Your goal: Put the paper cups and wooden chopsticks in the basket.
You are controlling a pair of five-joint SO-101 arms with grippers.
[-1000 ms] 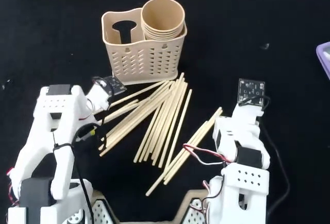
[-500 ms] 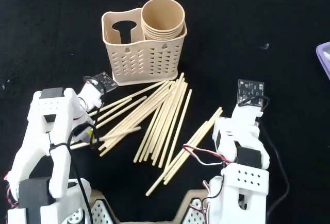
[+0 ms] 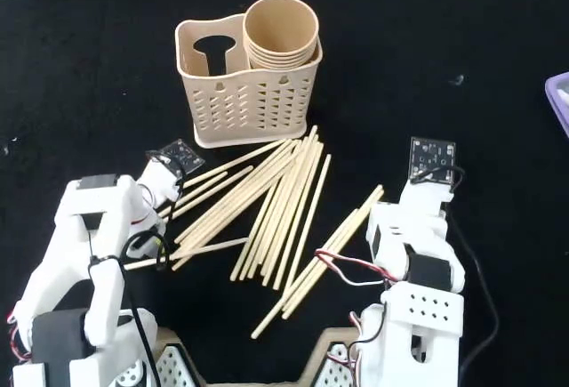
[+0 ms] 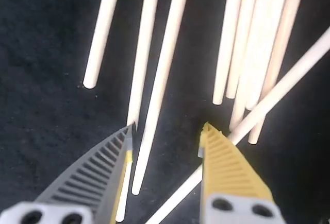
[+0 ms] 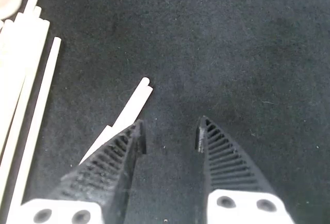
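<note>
The black worktop [image 3: 444, 40] carries a beige basket [image 3: 253, 102] with a stack of paper cups [image 3: 281, 27] standing in one of its compartments. Wooden chopsticks [image 3: 276, 200] lie fanned out on the worktop in front of the basket. The left pincer [image 4: 167, 131] hangs over their ends, jaws apart, one stick lying between them. The right pincer [image 5: 170, 126], jaws also apart, hovers over bare cloth beside a smaller bundle's tips.
</note>
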